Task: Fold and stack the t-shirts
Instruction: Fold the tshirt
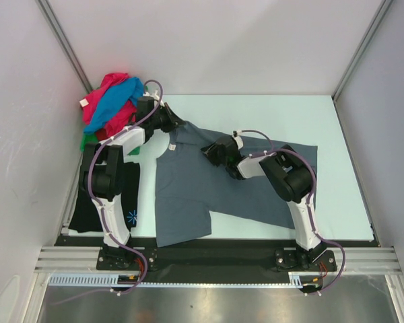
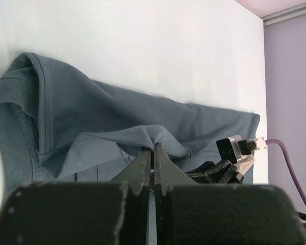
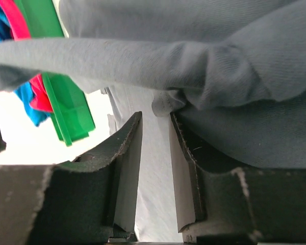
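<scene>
White table held the grey shirt; my left gripper pinched a fold to lift it, right gripper stood parted.

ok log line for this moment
grey shirt: spread | left gripper: shut on it | right gripper: open at a fold | black shirt: flat, near-left | pink-blue pile: far-left corner
</scene>
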You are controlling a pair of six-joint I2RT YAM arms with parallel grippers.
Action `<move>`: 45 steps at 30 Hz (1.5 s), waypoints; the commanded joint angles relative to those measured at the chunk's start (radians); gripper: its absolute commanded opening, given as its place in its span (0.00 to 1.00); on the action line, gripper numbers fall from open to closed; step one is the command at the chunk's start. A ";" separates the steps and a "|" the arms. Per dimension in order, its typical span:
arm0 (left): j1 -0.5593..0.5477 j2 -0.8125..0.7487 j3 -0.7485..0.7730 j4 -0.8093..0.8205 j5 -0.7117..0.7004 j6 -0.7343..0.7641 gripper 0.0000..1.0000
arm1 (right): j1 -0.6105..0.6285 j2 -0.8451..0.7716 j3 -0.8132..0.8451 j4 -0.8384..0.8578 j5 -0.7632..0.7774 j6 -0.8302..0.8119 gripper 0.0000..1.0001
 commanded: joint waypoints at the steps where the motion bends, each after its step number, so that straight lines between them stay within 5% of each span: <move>1: 0.007 -0.005 0.006 0.050 0.021 -0.013 0.00 | 0.015 0.025 0.036 -0.111 0.107 0.092 0.33; 11: 0.007 -0.004 0.002 0.057 0.025 -0.013 0.00 | 0.021 0.062 0.086 -0.243 0.136 0.219 0.29; 20: 0.008 -0.013 -0.009 0.056 0.026 -0.006 0.00 | 0.012 0.076 0.090 -0.266 0.123 0.267 0.13; 23: 0.008 -0.017 -0.009 0.053 0.025 -0.005 0.00 | 0.013 0.050 0.082 -0.246 0.115 0.206 0.01; 31: 0.008 -0.039 -0.023 0.007 0.005 0.004 0.00 | -0.001 -0.097 0.036 -0.243 0.064 -0.121 0.00; 45: 0.007 -0.175 -0.161 -0.047 0.011 0.006 0.00 | 0.009 -0.269 -0.137 -0.233 -0.092 -0.199 0.00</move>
